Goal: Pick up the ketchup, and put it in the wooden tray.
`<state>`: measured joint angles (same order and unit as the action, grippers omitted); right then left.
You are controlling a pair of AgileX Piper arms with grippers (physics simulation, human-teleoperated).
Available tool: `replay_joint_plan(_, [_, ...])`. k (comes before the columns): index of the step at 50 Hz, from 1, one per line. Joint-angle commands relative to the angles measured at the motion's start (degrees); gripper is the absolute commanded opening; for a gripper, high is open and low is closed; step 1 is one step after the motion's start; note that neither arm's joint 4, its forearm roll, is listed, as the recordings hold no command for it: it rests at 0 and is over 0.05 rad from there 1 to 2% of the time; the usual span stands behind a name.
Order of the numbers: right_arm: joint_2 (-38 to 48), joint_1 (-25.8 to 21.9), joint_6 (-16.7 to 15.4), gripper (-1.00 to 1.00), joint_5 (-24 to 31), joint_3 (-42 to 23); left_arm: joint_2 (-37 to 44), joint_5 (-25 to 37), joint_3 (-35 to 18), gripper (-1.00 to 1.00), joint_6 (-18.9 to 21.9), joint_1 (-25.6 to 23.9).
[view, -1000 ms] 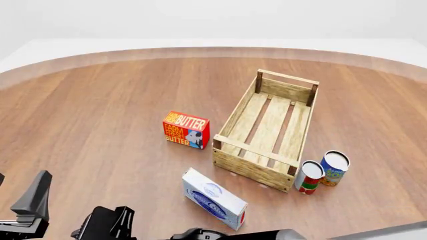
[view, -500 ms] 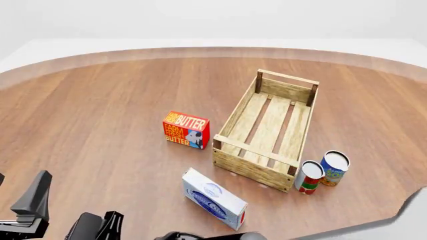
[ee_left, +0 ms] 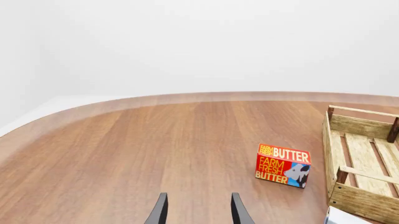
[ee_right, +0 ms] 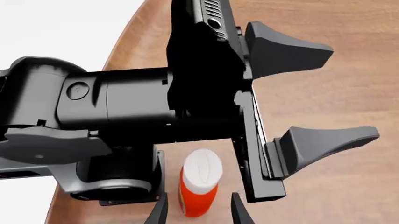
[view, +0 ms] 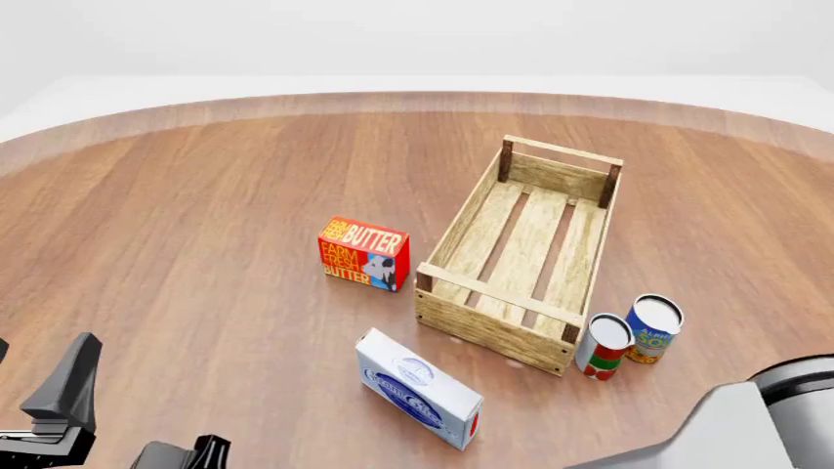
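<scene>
The ketchup point(ee_right: 199, 184), a slim red bottle with a white cap, shows only in the right wrist view, close to the table's near edge and under the left arm. My right gripper point(ee_right: 198, 211) is open, one fingertip on each side of the bottle with gaps between. In the front view the right gripper point(view: 183, 455) is mostly cut off at the bottom edge and the ketchup is out of view. My left gripper point(view: 33, 371) point(ee_left: 198, 211) point(ee_right: 311, 93) is open and holds nothing. The wooden tray point(view: 493, 322) point(ee_left: 361, 200) lies right of centre with nothing in it.
A red butter box point(view: 363, 254) point(ee_left: 283, 165) stands left of the tray. A white and blue box point(view: 417, 389) lies in front of it. Two cans point(view: 604, 346) point(view: 653, 329) stand by the tray's near right corner. The right arm's body point(view: 756, 420) fills the bottom right corner.
The right gripper has sunk lower and further left along the bottom edge of the front view, and the right arm's body now shows at the bottom right. The left gripper has not moved.
</scene>
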<state>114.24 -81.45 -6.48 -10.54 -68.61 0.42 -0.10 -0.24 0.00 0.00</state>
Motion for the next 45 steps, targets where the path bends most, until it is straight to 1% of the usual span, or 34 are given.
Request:
replay_joint_plan(1, [2.7,-0.7,0.2,1.00,-0.3,-1.3,0.0,0.0,0.0,1.00,0.0,0.0])
replay_joint_plan(21, [6.8,0.2,0.3,1.00,0.5,-3.8,0.0,0.0,0.0,1.00,0.0,0.0])
replay_joint_plan(22, [7.5,0.3,0.1,1.00,0.4,-4.0,0.0,0.0,0.0,1.00,0.0,0.0])
replay_joint_plan(23, [8.4,0.8,-0.9,1.00,1.1,-4.8,0.0,0.0,0.0,1.00,0.0,0.0])
replay_joint_plan(25, [8.7,0.8,-0.9,1.00,1.3,-5.1,0.0,0.0,0.0,1.00,0.0,0.0])
replay_joint_plan(26, [8.7,0.6,-0.4,1.00,1.0,-4.9,0.0,0.0,0.0,1.00,0.0,0.0])
replay_joint_plan(32, [9.8,0.0,0.2,1.00,0.3,-5.2,0.0,0.0,0.0,1.00,0.0,0.0])
replay_joint_plan(33, [9.8,0.6,-0.2,-1.00,-0.1,-5.5,0.0,0.0,0.0,1.00,0.0,0.0])
replay_joint_plan(45, [6.9,1.2,-0.4,-1.00,-1.1,-3.0,0.0,0.0,0.0,1.00,0.0,0.0])
